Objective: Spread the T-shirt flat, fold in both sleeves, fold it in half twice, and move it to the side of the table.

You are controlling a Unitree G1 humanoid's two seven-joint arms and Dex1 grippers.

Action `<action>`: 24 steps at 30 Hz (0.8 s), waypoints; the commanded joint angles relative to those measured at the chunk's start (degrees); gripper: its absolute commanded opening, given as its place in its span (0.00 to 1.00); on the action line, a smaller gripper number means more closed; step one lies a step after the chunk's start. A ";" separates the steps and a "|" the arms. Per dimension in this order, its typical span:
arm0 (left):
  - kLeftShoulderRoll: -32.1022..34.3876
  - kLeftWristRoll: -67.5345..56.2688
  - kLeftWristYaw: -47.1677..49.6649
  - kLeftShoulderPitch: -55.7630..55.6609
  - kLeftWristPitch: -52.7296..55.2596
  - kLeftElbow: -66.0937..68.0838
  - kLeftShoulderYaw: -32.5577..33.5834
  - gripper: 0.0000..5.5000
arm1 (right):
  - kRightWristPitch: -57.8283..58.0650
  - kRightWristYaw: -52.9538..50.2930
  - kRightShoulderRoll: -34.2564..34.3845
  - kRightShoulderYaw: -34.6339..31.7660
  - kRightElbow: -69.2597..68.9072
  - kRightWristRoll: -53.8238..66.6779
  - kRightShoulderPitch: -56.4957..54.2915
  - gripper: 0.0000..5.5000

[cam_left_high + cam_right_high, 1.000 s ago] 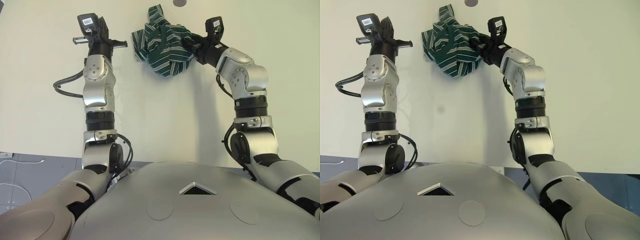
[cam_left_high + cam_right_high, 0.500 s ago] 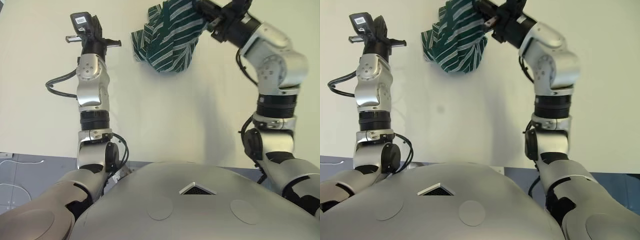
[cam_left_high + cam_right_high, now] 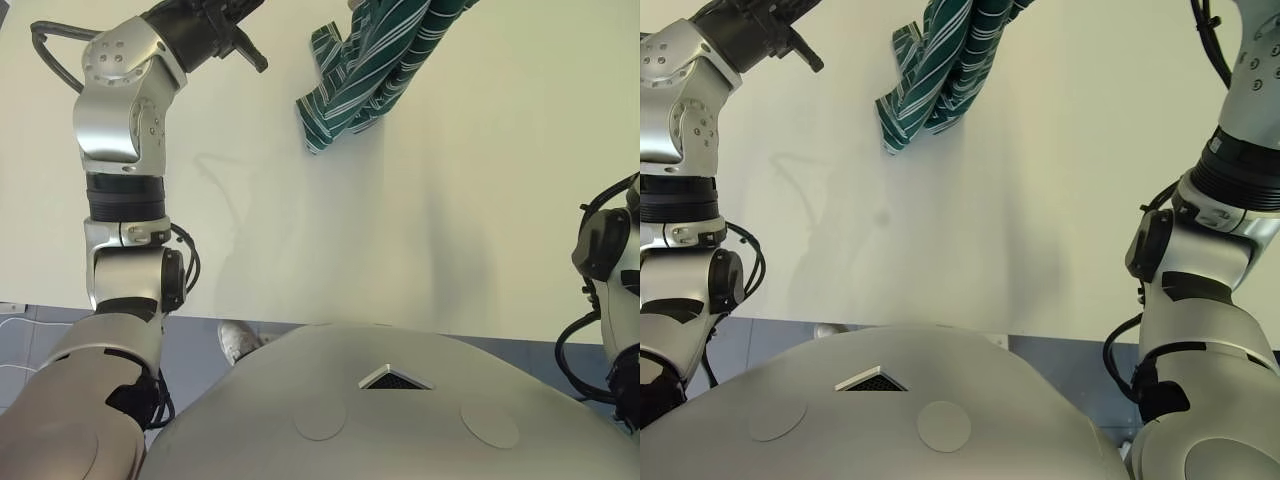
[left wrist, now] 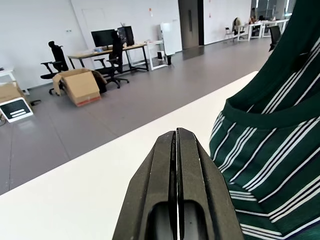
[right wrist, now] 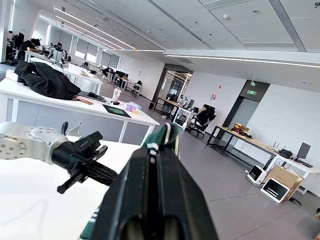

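Garment status: green striped T-shirt hanging bunched over white table, clamped in right gripper. Just beside the cloth, left gripper pinched closed, empty.

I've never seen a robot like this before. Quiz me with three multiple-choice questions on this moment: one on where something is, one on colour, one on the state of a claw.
1. Where is the T-shirt relative to the white table?
A. Spread flat on it
B. Folded at its side
C. Hanging in a bunch over it

2. What colours is the T-shirt?
A. Dark green with white stripes
B. Plain red
C. Blue with yellow dots

3. How is the left claw?
A. Wide open
B. Shut, with nothing in it
C. Shut on a cup

Answers:
1 C: it dangles from above, with the right claw pinching its cloth.
2 A: green cloth with white stripes shows in the eye views.
3 B: its wrist view shows the two fingers pressed together beside the shirt.
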 commanded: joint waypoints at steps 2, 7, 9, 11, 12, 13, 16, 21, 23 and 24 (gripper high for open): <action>-5.42 9.45 -1.27 -5.42 -6.58 19.00 -9.35 0.00 | -1.54 2.19 -2.32 -0.11 2.29 0.37 2.60 0.00; -8.59 15.97 -5.81 -1.32 -6.44 23.22 -18.51 0.00 | -4.70 0.62 -1.61 3.07 6.12 -4.02 5.03 0.00; -5.47 18.30 -10.92 1.60 -3.54 17.31 -22.96 0.00 | -6.18 -0.81 -1.72 4.11 7.85 -6.56 5.95 0.00; -0.47 20.24 -16.53 5.37 0.32 8.85 -27.25 0.00 | -7.82 -2.59 -1.74 4.91 9.97 -9.13 6.24 0.00; 3.20 20.35 -19.63 8.06 3.16 2.68 -29.06 0.00 | -8.43 -3.73 -1.79 5.08 10.92 -10.30 6.30 0.00; 7.13 19.91 -22.15 11.02 6.25 -4.15 -30.02 0.00 | -9.08 -4.70 -1.87 5.33 12.19 -11.58 6.25 0.00; 14.29 16.91 -24.41 16.89 12.92 -19.54 -27.49 0.00 | -10.03 -5.06 -2.67 6.05 12.95 -13.71 7.71 0.00; 8.54 -1.89 -20.49 10.33 29.62 -28.41 -6.97 0.10 | -8.43 -2.14 -4.63 6.05 9.13 -12.10 10.84 0.00; 5.91 -4.54 -18.01 7.30 31.60 -23.04 -4.05 0.16 | -7.51 -1.24 -4.66 6.48 7.04 -11.28 11.80 0.00; 4.46 -4.96 -16.69 6.30 31.65 -19.81 -3.69 0.20 | -7.15 -1.08 -4.51 6.68 6.22 -11.06 12.18 0.00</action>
